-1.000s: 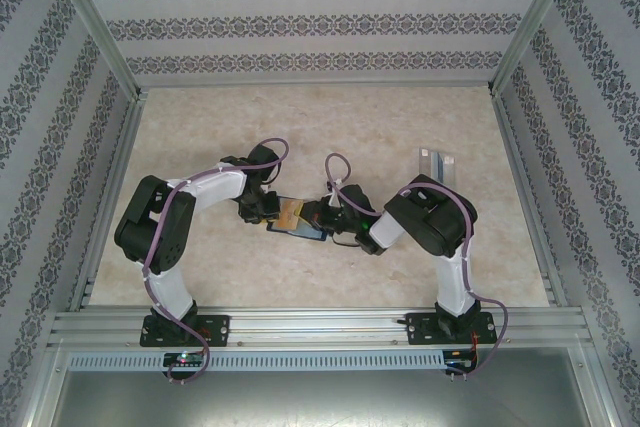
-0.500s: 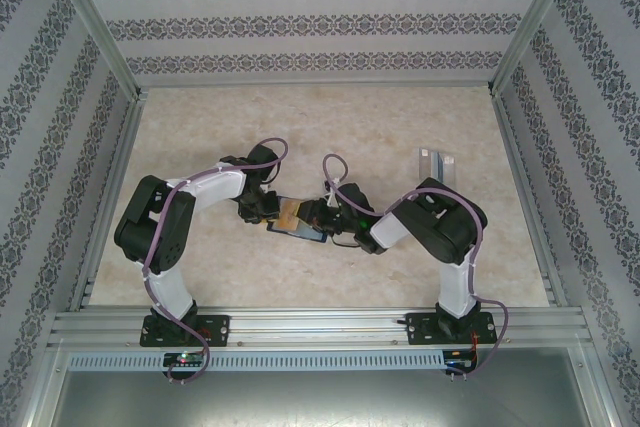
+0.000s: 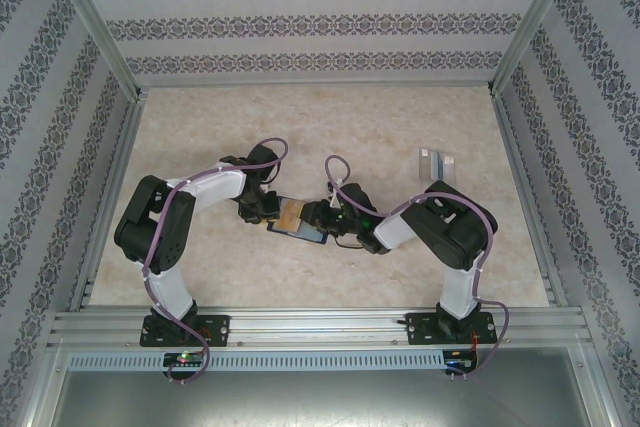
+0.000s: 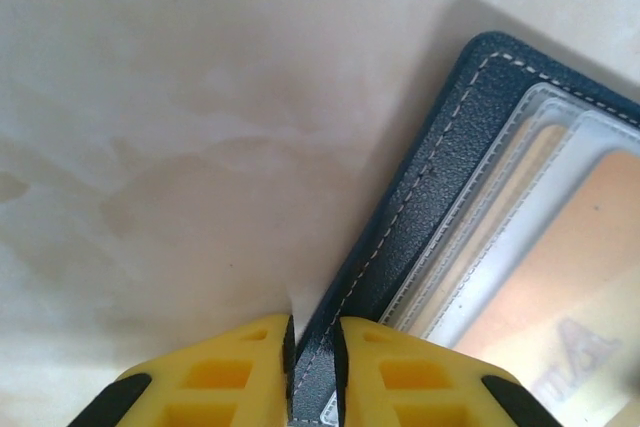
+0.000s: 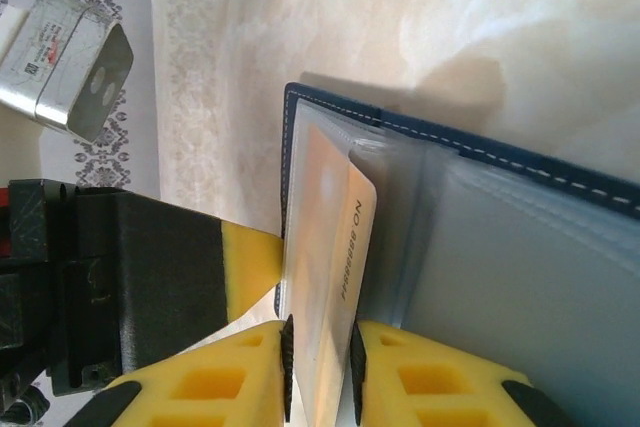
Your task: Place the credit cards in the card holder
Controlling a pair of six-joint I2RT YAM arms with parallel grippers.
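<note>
From above, the two arms meet over the middle of the pale marbled bench (image 3: 330,127). Between them lies a small dark navy folding card holder (image 3: 300,231), open, with an orange-yellow plastic card (image 3: 290,213) showing at its left part. The left tool (image 3: 270,214) is at the holder's left end and the right tool (image 3: 313,217) over its middle. A small clear plastic box (image 3: 435,161) stands well apart, near the bench's right edge. This view is too distant to show how either tool stands. The left wrist camera shows the left one: its yellow fingers (image 4: 230,367) are pressed onto the card holder's navy, white-stitched edge, a little apart, while the rest of the holder runs up to the right. Stacked clear sleeves (image 4: 500,237) lie inside that border, and the orange-yellow card sits behind the plastic. The right wrist camera looks from the other side. The right tool's yellow fingers (image 5: 420,377) stand a narrow gap apart, and the lower end of the orange-yellow card (image 5: 325,217), printed with a number and lying in a clear sleeve, runs down between them. Whether the pads press the card or only flank it cannot be told. Here the card holder's pale grey-blue inside spreads to the right, and one yellow finger of the left tool shows at the holder's left edge.
</note>
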